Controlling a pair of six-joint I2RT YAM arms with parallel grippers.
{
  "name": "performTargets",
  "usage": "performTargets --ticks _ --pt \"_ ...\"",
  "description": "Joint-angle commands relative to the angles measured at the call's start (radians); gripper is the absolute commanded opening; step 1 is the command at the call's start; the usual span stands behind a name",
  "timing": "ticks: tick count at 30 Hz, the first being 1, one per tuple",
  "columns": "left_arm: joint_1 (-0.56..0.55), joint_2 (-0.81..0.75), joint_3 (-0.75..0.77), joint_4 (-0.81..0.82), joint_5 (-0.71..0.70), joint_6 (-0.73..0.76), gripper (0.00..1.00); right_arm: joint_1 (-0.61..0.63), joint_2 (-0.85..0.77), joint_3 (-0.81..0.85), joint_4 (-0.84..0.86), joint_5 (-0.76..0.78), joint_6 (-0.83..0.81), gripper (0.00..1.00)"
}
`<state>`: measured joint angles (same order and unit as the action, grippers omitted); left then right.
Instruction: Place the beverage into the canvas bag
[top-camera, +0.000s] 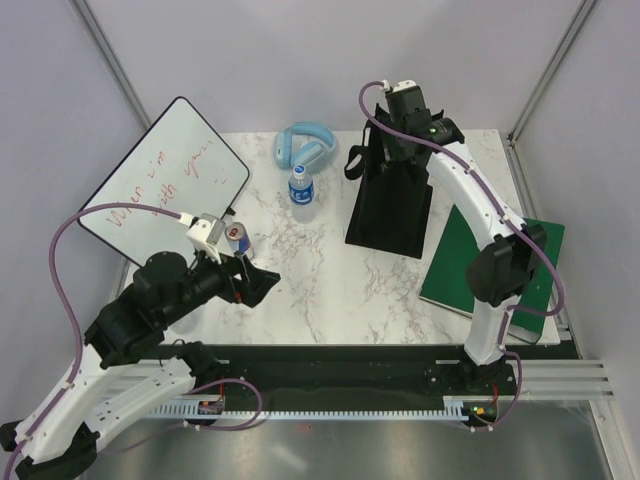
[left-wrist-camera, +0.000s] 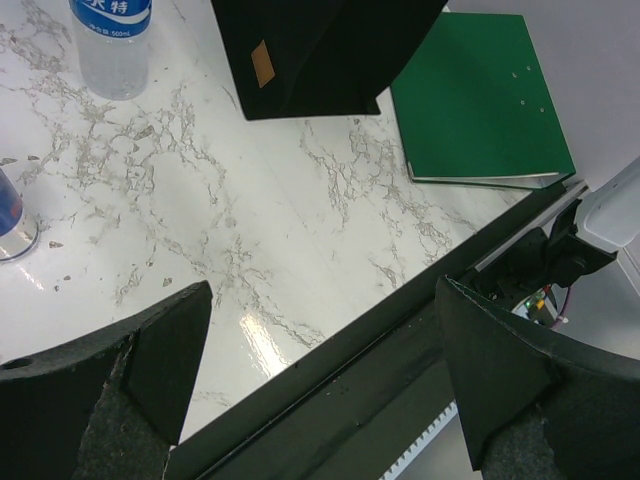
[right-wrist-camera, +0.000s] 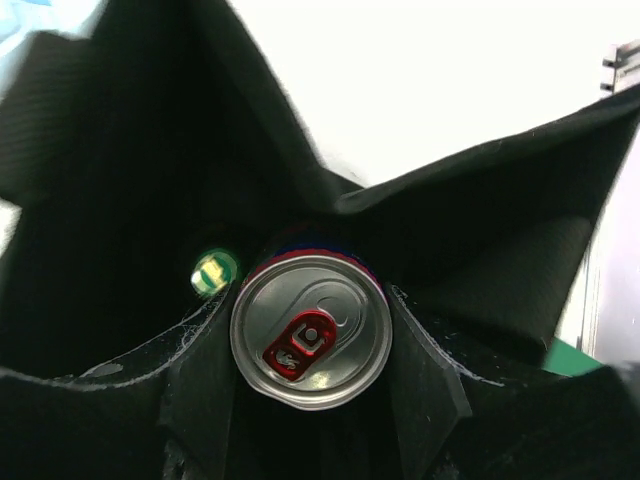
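I'm gripping the beverage can (right-wrist-camera: 311, 330) between the right fingers (right-wrist-camera: 200, 390), one pad pressing on each side, silver lid and red tab facing the wrist camera; black fabric of the canvas bag (right-wrist-camera: 480, 260) is folding around the can on both sides and underneath, so I'm judging it is sitting at the bag's mouth or just inside; I can't tell how deep; a small greenish round thing (right-wrist-camera: 214, 272) is showing in the dark beside the can, too blurred to name; from above, the right arm (top-camera: 470, 190) is reaching over the far end of the bag, which is standing upright on the worktop (top-camera: 300, 290); the left fingers (left-wrist-camera: 150, 370) are hanging wide apart and gripping nothing, hovering over bare marble near the front edge; a second can (top-camera: 237, 238) is standing just beside them, not touched; a water bottle (top-camera: 301, 187) is standing near the middle, headphones (top-camera: 305, 145) lying behind it, a whiteboard (top-camera: 165, 185) leaning at the left, a green book (top-camera: 490, 260) lying flat right of the bag; progress as I'm reading it: pickup and carry are done, the can is over or in the opening, and lowering it, letting go and pulling the arm clear are what's left; the second can and bottle are sitting outside the bag.
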<state>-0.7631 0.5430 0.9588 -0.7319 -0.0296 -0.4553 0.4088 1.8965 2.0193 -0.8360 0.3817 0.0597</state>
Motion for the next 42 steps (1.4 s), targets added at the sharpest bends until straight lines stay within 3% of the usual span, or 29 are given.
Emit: performTargets --ticks 1,17,42 --pt "0.004 -0.005 0.005 -0.003 -0.024 0.023 1.0 -0.037 0.01 0.007 0.107 0.01 0.006 0.0" --pt "0.002 0.009 0.009 -0.001 -0.023 0.018 1.0 -0.094 0.095 -0.031 0.152 -0.078 0.061 0.0" --pt "0.002 0.017 0.011 -0.003 -0.021 0.017 1.0 -0.133 0.145 -0.231 0.291 -0.184 0.137 0.0"
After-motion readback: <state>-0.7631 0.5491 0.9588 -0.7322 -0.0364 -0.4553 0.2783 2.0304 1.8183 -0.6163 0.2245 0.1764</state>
